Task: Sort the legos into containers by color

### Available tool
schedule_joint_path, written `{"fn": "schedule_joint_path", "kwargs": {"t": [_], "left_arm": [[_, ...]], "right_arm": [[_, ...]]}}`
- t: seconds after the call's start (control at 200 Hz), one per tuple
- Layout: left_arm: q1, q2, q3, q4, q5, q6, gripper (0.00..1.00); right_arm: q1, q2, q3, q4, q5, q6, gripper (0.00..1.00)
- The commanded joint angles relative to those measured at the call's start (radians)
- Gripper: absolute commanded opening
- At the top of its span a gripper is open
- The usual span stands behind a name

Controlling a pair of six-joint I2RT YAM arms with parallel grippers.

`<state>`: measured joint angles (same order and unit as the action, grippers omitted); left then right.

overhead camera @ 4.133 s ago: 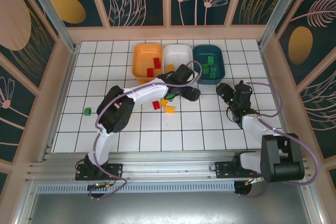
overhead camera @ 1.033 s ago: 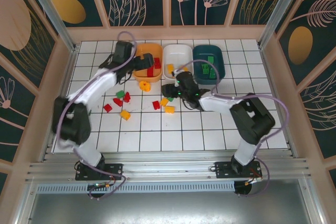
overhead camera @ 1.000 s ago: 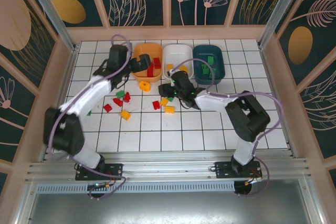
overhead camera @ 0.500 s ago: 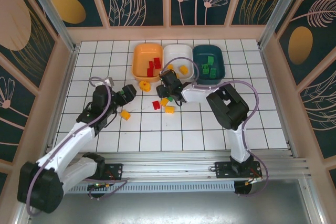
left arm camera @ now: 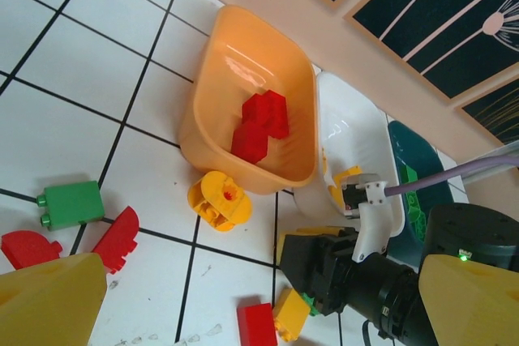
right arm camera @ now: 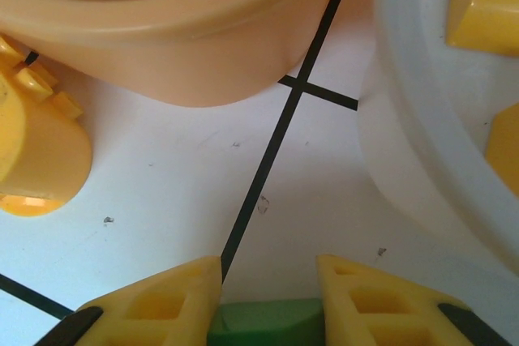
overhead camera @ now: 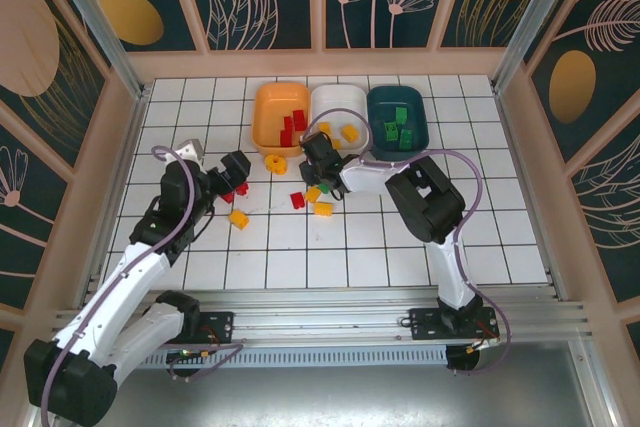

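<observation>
Right claw: narrow, pads closed on a green lego that fills the gap btwn them, low over the bench. It faces the gap btwn the orange bin and the white bin. Both bins are near but not touching the claw. A yellow round lego stands on the bench to its left, just beside the orange bin wall. Seen from overhead, the right claw sits just in front of those two bins' near rims.

Left claw: wide, nothing held, above the bench. A green brick and red curved legos lie by its left pad. A red brick and a yellow brick lie about midway btwn the pads, beside the right claw's body. From overhead, the left claw is left of the right claw, over the red pieces.

Bin contents:
- Orange bin: red legos.
- White bin: yellow legos.
- Teal bin: green legos.

Also loose on the bench: a yellow lego near the left claw and another yellow lego below the right claw.
</observation>
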<state>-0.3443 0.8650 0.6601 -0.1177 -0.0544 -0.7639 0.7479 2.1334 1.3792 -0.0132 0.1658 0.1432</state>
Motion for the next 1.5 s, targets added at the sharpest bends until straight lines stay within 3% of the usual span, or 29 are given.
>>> {"fn": "schedule_joint_path", "kwargs": {"t": [0.0,0.56,0.771,0.931,1.056,1.296,1.391,1.496], "left_arm": [[0.005,0.004,0.035,-0.023,-0.012,0.012,0.99],[0.005,0.135,0.041,0.062,0.137,0.003,0.99],[-0.007,0.216,-0.010,0.203,0.311,-0.049,0.97],[-0.103,0.309,0.003,0.268,0.320,-0.054,0.96],[-0.176,0.411,0.047,0.275,0.317,-0.044,0.97],[-0.188,0.518,0.067,0.288,0.355,-0.080,0.99],[-0.188,0.520,0.077,0.269,0.337,-0.081,0.99],[-0.187,0.507,0.090,0.228,0.289,-0.079,0.98]], "right_arm": [[0.008,-0.053,-0.009,0.003,0.014,0.013,0.30],[-0.018,-0.311,-0.065,0.035,-0.024,0.033,0.28],[-0.225,-0.435,-0.153,0.074,-0.039,0.070,0.28],[-0.438,-0.388,-0.163,0.064,-0.095,0.108,0.28],[-0.536,-0.301,-0.115,0.025,-0.146,0.124,0.29],[-0.575,-0.222,-0.041,-0.027,-0.182,0.120,0.37],[-0.575,-0.216,-0.023,-0.042,-0.171,0.125,0.51],[-0.572,-0.259,-0.034,-0.031,-0.159,0.130,0.56]]}}
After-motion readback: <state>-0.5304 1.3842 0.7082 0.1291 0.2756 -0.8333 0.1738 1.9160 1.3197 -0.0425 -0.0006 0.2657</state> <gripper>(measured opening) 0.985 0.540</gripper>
